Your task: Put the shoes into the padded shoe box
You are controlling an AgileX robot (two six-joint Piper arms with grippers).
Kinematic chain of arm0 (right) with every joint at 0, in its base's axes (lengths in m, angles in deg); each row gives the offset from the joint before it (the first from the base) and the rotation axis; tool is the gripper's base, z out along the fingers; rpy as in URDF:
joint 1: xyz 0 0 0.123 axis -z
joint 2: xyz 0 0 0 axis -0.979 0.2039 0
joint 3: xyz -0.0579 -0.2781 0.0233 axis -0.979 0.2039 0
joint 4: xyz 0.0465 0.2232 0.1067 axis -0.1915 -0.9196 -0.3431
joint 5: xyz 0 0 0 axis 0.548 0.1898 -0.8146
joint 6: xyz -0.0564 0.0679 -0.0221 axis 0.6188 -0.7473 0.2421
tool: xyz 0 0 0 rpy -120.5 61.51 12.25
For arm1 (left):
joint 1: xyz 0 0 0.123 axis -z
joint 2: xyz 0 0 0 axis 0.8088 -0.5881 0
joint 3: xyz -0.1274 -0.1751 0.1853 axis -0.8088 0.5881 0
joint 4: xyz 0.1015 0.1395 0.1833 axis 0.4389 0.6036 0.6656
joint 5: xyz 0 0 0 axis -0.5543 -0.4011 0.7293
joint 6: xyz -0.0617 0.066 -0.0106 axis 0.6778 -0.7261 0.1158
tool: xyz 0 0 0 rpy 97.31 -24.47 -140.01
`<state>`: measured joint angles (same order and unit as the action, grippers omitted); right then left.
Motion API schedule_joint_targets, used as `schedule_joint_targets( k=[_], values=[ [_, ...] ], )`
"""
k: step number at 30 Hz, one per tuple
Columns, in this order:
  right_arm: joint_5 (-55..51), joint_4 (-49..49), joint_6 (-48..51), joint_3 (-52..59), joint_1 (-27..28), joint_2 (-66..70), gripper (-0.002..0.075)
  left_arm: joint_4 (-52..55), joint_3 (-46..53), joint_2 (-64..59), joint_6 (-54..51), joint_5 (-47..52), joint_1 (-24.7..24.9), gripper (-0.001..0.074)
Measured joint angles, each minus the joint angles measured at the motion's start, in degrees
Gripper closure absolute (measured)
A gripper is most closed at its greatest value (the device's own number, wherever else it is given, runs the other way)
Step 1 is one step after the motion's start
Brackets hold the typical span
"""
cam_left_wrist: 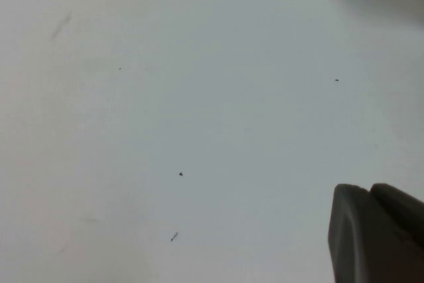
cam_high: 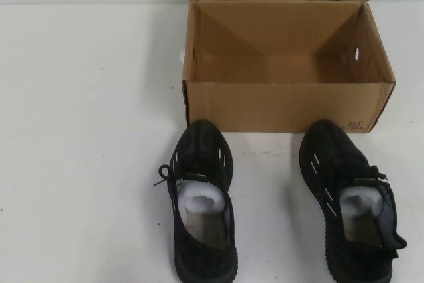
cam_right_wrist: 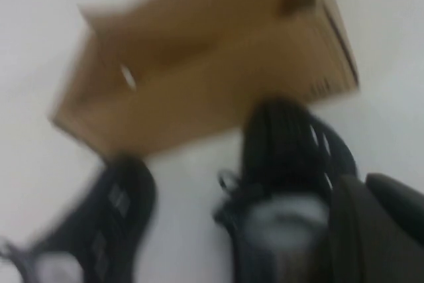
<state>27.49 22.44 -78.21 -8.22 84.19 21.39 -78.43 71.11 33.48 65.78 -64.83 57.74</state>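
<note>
Two black knit sneakers stand on the white table with toes toward the box, the left shoe point(cam_high: 202, 203) and the right shoe point(cam_high: 351, 197), both with white paper stuffing. The brown cardboard shoe box point(cam_high: 285, 107) stands open and empty behind them. Neither arm shows in the high view. My left gripper point(cam_left_wrist: 370, 190) is shut and empty over bare table. My right gripper point(cam_right_wrist: 364, 180) is shut and empty, hovering close by one shoe point(cam_right_wrist: 285, 157). The other shoe point(cam_right_wrist: 112, 217) and the box point(cam_right_wrist: 199, 91) lie beyond it, blurred.
The white table point(cam_high: 86, 130) spreads wide to the left of the shoes and box. The box has short raised flaps at its back corners and a small round hole point(cam_high: 356, 53) in its right wall.
</note>
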Motion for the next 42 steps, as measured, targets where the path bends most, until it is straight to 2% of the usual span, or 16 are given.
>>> schedule_joint_targets(
  k=[5,8,15,19,23,26,30,33,35,42],
  values=[
    [-17.58,13.0,2.28,-14.32,-0.02,18.45,0.0734,0.0,0.0,0.0,0.0,0.0,0.0,0.0739],
    [-23.63,17.38,5.97,-21.52,-0.02,27.2,0.0734,0.0,0.0,0.0,0.0,0.0,0.0,0.0739],
    [-28.44,15.97,20.63,-31.77,-0.41,41.86,0.0734,0.0,0.0,0.0,0.0,0.0,0.0,0.0739],
    [-29.58,13.22,27.66,-35.49,-5.59,47.46,0.0734,0.0,0.0,0.0,0.0,0.0,0.0,0.0739],
    [-30.51,13.81,34.52,-38.33,-14.66,51.96,0.073,0.0,0.0,0.0,0.0,0.0,0.0,0.0739],
    [-30.74,16.86,38.96,-39.15,-21.79,53.76,0.0693,0.0,0.0,0.0,0.0,0.0,0.0,0.0739],
    [-30.76,24.47,41.15,-39.36,-28.03,55.0,0.0561,0.0,0.0,0.0,0.0,0.0,0.0,0.0739],
    [-29.19,30.49,41.86,-39.36,-29.93,56.0,0.047,0.0,0.0,0.0,0.0,0.0,0.0,0.0739],
    [-27.48,33.57,42.68,-39.36,-30.19,56.78,0.0443,0.0,0.0,0.0,0.0,0.0,0.0,0.0739],
    [-22.13,38.01,46.14,-39.36,-30.37,60.09,0.0421,0.0,0.0,0.0,0.0,0.0,0.0,0.0739]
  ],
)
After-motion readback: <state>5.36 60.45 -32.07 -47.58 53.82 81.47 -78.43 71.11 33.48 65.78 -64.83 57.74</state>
